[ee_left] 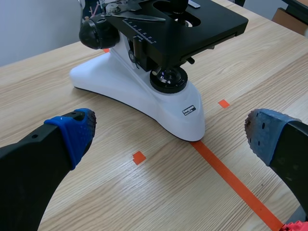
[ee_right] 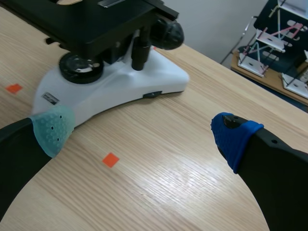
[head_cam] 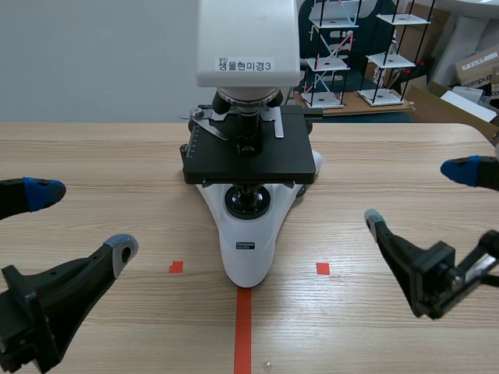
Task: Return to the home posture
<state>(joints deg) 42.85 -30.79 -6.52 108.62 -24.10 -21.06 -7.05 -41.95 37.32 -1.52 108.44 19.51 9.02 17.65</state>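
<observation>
The left arm [head_cam: 47,288] sits low at the near left of the surface [head_cam: 390,171]. The left jaws are spread wide with nothing in them, one blue pad [head_cam: 39,192] farther out and one grey pad [head_cam: 123,251] nearer the middle. From the left wrist, both pads [ee_left: 77,132] stand well apart above bare wood, with the microscope [ee_left: 144,82] ahead of them and not touched

The right arm [head_cam: 437,273] sits low at the near right. The right jaws are also wide apart and hold nothing, with a blue pad [head_cam: 460,170] outward and a grey pad [head_cam: 373,220] inward. From the right wrist, a pale green pad [ee_right: 53,127] hangs just beside the microscope's [ee_right: 110,82] white base, and the blue pad [ee_right: 233,137] is well apart from it

The microscope [head_cam: 248,167] stands upright in the middle of the surface between the two arms, its white foot pointing toward the robot and its black stage level. A white label with printed characters sits on its head

A tape line [head_cam: 243,331] runs from the foot toward the robot, with a tape square [head_cam: 176,267] on one side and another [head_cam: 323,268] on the other

Behind the surface are black racks [head_cam: 335,54] and cardboard boxes [head_cam: 475,66]
</observation>
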